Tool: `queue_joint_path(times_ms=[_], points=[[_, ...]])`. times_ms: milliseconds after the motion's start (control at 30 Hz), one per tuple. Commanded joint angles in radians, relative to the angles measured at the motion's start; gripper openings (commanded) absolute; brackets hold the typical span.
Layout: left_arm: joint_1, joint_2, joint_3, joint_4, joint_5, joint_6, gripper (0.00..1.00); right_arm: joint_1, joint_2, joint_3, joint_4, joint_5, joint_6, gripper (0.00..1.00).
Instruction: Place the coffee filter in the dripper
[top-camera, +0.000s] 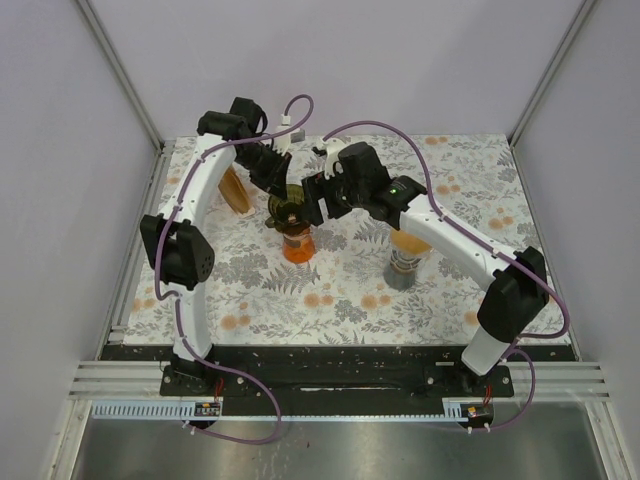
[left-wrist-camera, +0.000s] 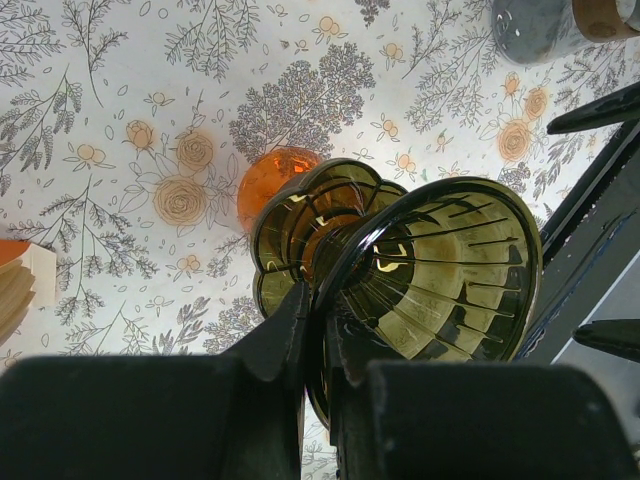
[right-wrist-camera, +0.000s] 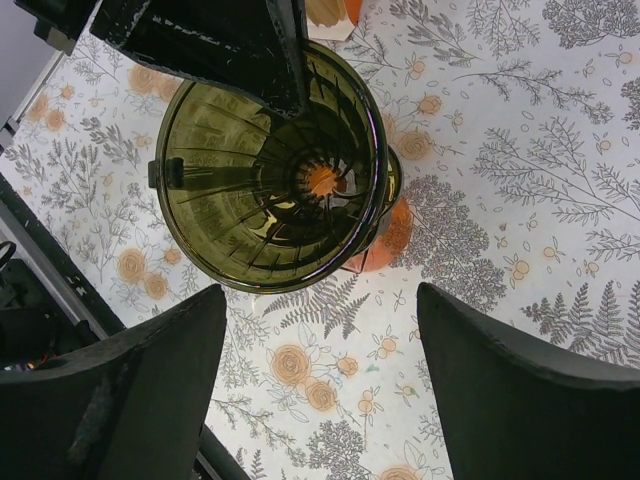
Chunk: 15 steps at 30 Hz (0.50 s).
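Observation:
The dark olive-green dripper (top-camera: 288, 207) stands over an orange glass (top-camera: 298, 246) at the middle of the table. My left gripper (left-wrist-camera: 318, 300) is shut on the dripper's rim (left-wrist-camera: 440, 270), one finger inside the cone and one outside. I cannot tell whether the dripper rests on the glass. The cone (right-wrist-camera: 270, 180) is empty inside. My right gripper (right-wrist-camera: 320, 350) is open and empty, hovering just right of the dripper (top-camera: 318, 203). A stack of brownish coffee filters (top-camera: 237, 190) stands left of the dripper; its edge shows in the left wrist view (left-wrist-camera: 15, 290).
A grey cup (top-camera: 404, 268) with a brown top stands under the right arm; it also shows in the left wrist view (left-wrist-camera: 530, 25). The floral tablecloth (top-camera: 340, 300) covers the table. White walls close in on three sides.

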Motion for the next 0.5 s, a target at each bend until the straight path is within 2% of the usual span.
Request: queue_joint_path(times_ms=[0,467], points=[[-0.003,-0.021,0.013,-0.075,0.040,0.002,0.00,-0.005,-0.013,0.043,0.036,-0.016,0.026,0.84],[0.006,0.013,-0.040,-0.066,0.084,0.000,0.00,-0.007,-0.013,0.026,0.036,-0.018,0.035,0.84]])
